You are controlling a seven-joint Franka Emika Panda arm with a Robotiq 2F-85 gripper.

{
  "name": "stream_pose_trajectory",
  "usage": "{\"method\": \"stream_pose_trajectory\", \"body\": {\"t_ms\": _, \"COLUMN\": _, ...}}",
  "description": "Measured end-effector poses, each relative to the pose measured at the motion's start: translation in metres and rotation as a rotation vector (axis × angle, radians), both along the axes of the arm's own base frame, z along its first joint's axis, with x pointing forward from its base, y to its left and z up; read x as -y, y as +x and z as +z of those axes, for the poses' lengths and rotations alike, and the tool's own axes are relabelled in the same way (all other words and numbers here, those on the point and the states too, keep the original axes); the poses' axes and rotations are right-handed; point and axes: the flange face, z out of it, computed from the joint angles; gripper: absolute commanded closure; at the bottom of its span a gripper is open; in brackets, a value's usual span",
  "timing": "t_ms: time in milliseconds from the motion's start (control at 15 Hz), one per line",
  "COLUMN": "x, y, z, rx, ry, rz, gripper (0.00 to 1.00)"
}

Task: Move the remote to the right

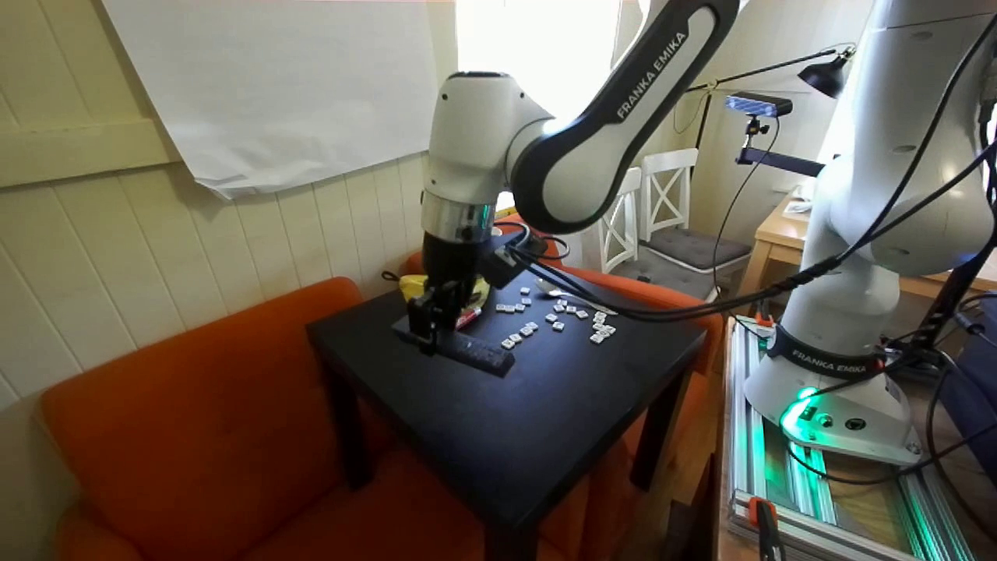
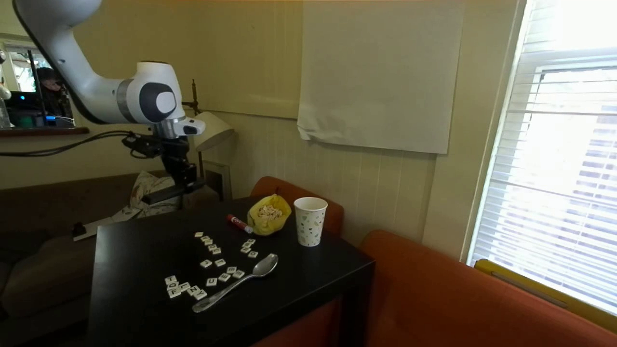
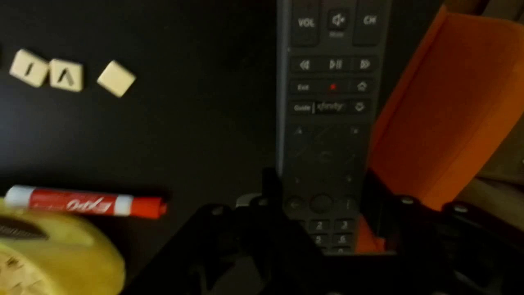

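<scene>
My jaws are closed on the remote [image 3: 329, 127], pinching its long edges and holding it clear of the desk [image 2: 135, 250], near the rim. I have it off-centre — a jerk could make the longer end dip and twist loose. Released here, it might drop past the rim onto the orange chair [image 3: 446, 110] — and lowered carelessly, it could knock the marker [image 3: 98, 205] or letter tiles [image 3: 65, 75].

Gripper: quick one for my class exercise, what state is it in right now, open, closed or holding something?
Gripper: closed on the remote, holding it up off the table.
</scene>
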Motion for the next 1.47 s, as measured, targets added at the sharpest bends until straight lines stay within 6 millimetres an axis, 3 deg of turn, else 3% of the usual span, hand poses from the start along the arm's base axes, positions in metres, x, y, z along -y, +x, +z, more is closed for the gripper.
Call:
{"method": "stream_pose_trajectory", "body": {"t_ms": 200, "x": 0.048, "y": 0.034, "z": 0.035, "rx": 0.058, "ry": -0.063, "rz": -0.061, "gripper": 0.74}}
{"method": "stream_pose_trajectory", "body": {"t_ms": 400, "x": 0.092, "y": 0.053, "z": 0.052, "rx": 0.104, "ry": -0.114, "rz": -0.142, "gripper": 0.74}}
{"method": "stream_pose_trajectory", "body": {"t_ms": 467, "x": 0.104, "y": 0.057, "z": 0.054, "rx": 0.119, "ry": -0.130, "rz": -0.176, "gripper": 0.49}}
{"method": "stream_pose_trajectory", "body": {"t_ms": 600, "x": 0.112, "y": 0.059, "z": 0.053, "rx": 0.118, "ry": -0.135, "rz": -0.188, "gripper": 0.49}}
{"method": "stream_pose_trajectory", "body": {"t_ms": 800, "x": 0.105, "y": 0.057, "z": 0.051, "rx": 0.115, "ry": -0.135, "rz": -0.174, "gripper": 0.49}}
{"method": "stream_pose_trajectory", "body": {"t_ms": 867, "x": 0.105, "y": 0.057, "z": 0.051, "rx": 0.115, "ry": -0.135, "rz": -0.174, "gripper": 0.74}}
{"method": "stream_pose_trajectory", "body": {"t_ms": 1067, "x": 0.113, "y": 0.060, "z": 0.049, "rx": 0.112, "ry": -0.138, "rz": -0.189, "gripper": 0.74}}
{"method": "stream_pose_trajectory", "body": {"t_ms": 1200, "x": 0.142, "y": 0.072, "z": 0.047, "rx": 0.109, "ry": -0.142, "rz": -0.247, "gripper": 0.74}}
{"method": "stream_pose_trajectory", "body": {"t_ms": 1467, "x": 0.237, "y": 0.105, "z": 0.048, "rx": 0.114, "ry": -0.160, "rz": -0.418, "gripper": 0.74}}
